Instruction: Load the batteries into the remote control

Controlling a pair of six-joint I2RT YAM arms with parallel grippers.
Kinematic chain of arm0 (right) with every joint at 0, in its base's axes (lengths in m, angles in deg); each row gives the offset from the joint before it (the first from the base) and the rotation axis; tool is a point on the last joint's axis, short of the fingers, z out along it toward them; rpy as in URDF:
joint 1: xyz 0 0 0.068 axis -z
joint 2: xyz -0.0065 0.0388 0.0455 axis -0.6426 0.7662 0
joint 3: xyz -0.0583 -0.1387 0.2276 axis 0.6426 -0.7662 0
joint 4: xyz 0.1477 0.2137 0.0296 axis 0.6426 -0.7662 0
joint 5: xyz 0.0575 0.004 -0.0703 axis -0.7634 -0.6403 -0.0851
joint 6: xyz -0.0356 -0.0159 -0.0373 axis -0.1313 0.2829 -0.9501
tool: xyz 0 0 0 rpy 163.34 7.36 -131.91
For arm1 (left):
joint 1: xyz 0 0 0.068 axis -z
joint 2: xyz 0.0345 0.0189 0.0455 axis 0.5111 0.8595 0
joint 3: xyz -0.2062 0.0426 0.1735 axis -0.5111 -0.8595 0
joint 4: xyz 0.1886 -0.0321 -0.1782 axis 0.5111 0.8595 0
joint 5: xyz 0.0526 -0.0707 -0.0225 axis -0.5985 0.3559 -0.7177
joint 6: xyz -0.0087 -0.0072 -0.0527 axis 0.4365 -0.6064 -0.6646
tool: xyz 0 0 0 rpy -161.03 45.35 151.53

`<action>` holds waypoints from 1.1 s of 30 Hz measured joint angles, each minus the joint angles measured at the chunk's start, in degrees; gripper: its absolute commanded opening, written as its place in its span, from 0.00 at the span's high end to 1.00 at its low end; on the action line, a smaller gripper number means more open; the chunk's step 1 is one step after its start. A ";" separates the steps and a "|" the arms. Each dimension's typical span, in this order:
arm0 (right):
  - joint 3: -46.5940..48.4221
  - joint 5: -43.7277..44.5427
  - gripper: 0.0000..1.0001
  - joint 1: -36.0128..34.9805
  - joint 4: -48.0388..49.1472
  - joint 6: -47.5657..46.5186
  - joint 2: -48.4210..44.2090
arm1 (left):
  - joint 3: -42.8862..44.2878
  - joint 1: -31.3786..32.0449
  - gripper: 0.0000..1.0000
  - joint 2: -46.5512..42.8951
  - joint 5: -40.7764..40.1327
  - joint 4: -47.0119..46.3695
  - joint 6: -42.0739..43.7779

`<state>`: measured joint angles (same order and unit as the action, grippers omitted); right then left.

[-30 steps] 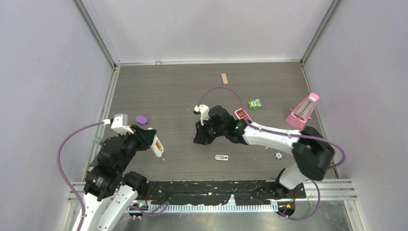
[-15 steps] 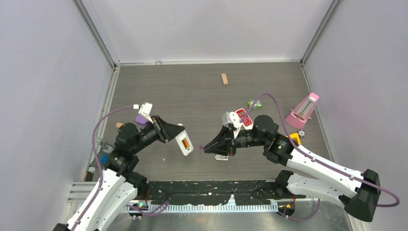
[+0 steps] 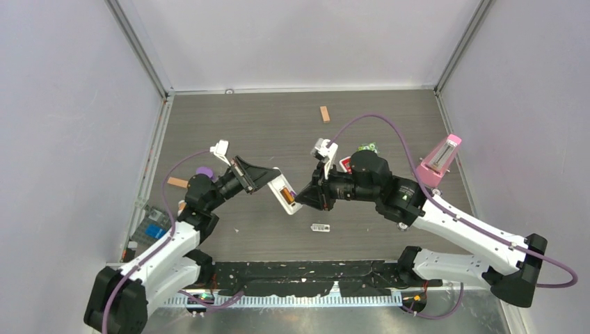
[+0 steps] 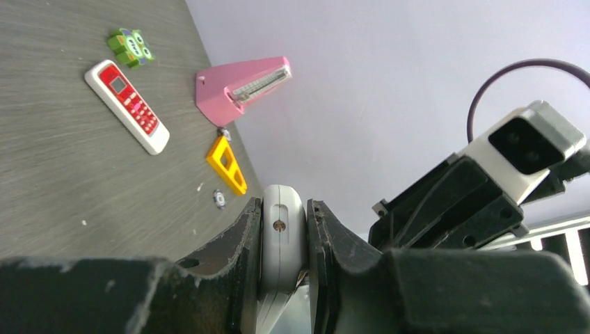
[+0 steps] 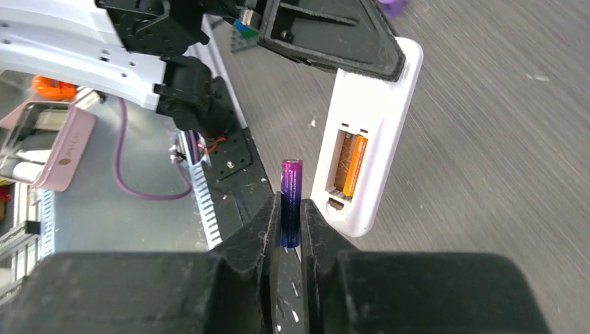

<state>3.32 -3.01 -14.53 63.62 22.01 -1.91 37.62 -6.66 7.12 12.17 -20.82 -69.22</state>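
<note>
Right gripper (image 5: 291, 224) pinches purple battery (image 5: 291, 182) (left gripper (image 4: 284, 212) clamps remote (image 4: 281, 254)).

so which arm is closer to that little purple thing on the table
Left. The left arm's wrist is right beside the purple thing; the right arm is well off to its right, past the white remote.

Remotes: two, one white remote control (image 5: 389, 90) and one red-faced remote (image 4: 126, 106). Batteries: two, one orange battery (image 5: 355, 165) and one purple battery (image 5: 291, 202). Tan wooden blocks: two by the look, far block (image 3: 324, 113) and left block (image 3: 177, 182). Pink metronome (image 4: 240, 85): one. Green owl figure (image 4: 131, 45): one. Yellow triangle piece (image 4: 227, 163): one. Purple cap (image 3: 203, 171): one. Small white labelled tag (image 3: 319, 227): one. Robot arms: two, left arm (image 3: 167, 247) and right arm (image 3: 459, 226).
</note>
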 measured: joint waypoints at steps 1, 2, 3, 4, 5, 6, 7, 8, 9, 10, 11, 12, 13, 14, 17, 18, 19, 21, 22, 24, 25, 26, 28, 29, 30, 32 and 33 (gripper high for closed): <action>1.05 1.49 0.95 -0.52 -1.79 0.31 0.63 | -0.39 0.04 1.00 1.75 -0.02 -2.56 -2.32; 2.56 3.41 0.95 -1.22 -4.44 0.57 1.66 | -0.81 0.07 1.00 3.56 -0.07 -5.16 -4.15; 3.87 4.79 0.95 -1.75 -6.19 0.72 2.58 | -1.11 0.07 1.00 4.94 -0.11 -7.04 -5.75; 5.79 6.84 0.95 -2.54 -8.81 0.90 4.02 | -1.64 0.07 1.00 6.67 -0.15 -9.90 -8.17; 6.82 8.13 0.95 -2.99 -10.08 0.96 4.90 | -1.99 0.07 1.00 7.74 -0.20 -11.54 -9.55; 8.13 9.75 0.95 -3.65 -11.82 1.01 5.90 | -2.40 0.07 1.00 8.79 -0.26 -13.38 -11.06; 9.07 11.04 0.95 -4.09 -13.09 0.98 6.60 | -2.78 0.07 1.00 9.77 -0.31 -15.21 -12.61; 10.29 12.44 0.95 -4.66 -14.80 0.96 7.52 | -2.97 0.07 1.00 10.49 -0.33 -16.50 -13.79; 11.47 13.73 0.94 -5.14 -16.22 0.94 8.41 | -3.10 0.07 1.00 10.95 -0.35 -17.51 -14.73; 12.66 14.82 0.94 -5.57 -17.51 0.92 9.31 | -3.28 0.07 1.00 11.19 -0.37 -18.58 -15.74; 13.94 16.06 0.94 -6.05 -18.73 0.85 10.32 | -3.50 0.07 1.00 11.19 -0.39 -19.45 -16.33; 15.02 17.22 0.94 -6.49 -19.74 0.74 11.23 | -3.61 0.07 1.00 11.17 -0.39 -20.11 -16.94; 16.02 18.27 0.94 -6.84 -20.74 0.68 12.15 | -3.67 0.07 1.00 11.17 -0.42 -20.70 -17.42; 16.94 19.17 0.94 -7.15 -21.66 0.57 13.03 | -3.69 0.07 1.00 11.15 -0.42 -21.05 -17.77; 19.19 21.86 0.94 -7.98 -23.91 0.48 15.61 | -3.69 0.07 1.00 11.13 -0.42 -21.31 -18.73; 19.67 22.40 0.93 -8.09 -24.46 0.50 16.22 | -3.72 0.07 1.00 11.13 -0.44 -21.29 -18.71; 20.26 22.97 0.92 -8.31 -24.94 0.52 16.90 | -3.76 0.07 1.00 11.15 -0.61 -21.20 -18.75; 21.70 24.28 0.90 -8.74 -25.99 0.50 18.25 | -3.98 0.07 1.00 11.15 -0.70 -21.11 -18.82; 22.12 24.63 0.90 -8.90 -26.34 0.50 18.64 | -4.11 0.07 1.00 11.15 -0.79 -21.09 -18.97; 22.93 25.20 0.87 -9.20 -26.93 0.50 19.45 | -4.35 0.07 1.00 11.19 -0.79 -21.09 -19.34; 23.19 25.29 0.85 -9.29 -27.26 0.50 19.78 | -4.46 0.07 1.00 11.32 -0.79 -21.14 -19.76; 23.45 25.42 0.84 -9.31 -27.56 0.50 20.13 | -4.48 0.07 1.00 11.50 -0.81 -21.14 -20.04; 23.69 25.75 0.80 -9.42 -27.93 0.48 20.68 | -4.57 0.07 1.00 12.22 -0.79 -21.35 -20.48; 23.71 25.90 0.76 -9.44 -28.04 0.50 20.85 | -4.66 0.07 1.00 12.55 -0.79 -21.44 -20.68; 23.76 26.01 0.73 -9.44 -28.15 0.48 21.14 | -4.83 0.07 1.00 13.00 -0.79 -21.66 -20.96; 23.76 26.21 0.68 -9.51 -28.28 0.59 21.42 | -5.14 0.07 1.00 13.66 -0.90 -21.90 -21.66; 23.78 26.27 0.67 -9.57 -28.33 0.70 21.49 | -5.27 0.07 1.00 13.88 -0.94 -22.01 -21.86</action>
<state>27.10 23.26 -24.11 35.29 22.71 19.57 32.36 -6.59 20.99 11.23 -42.83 -91.08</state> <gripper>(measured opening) 0.267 0.263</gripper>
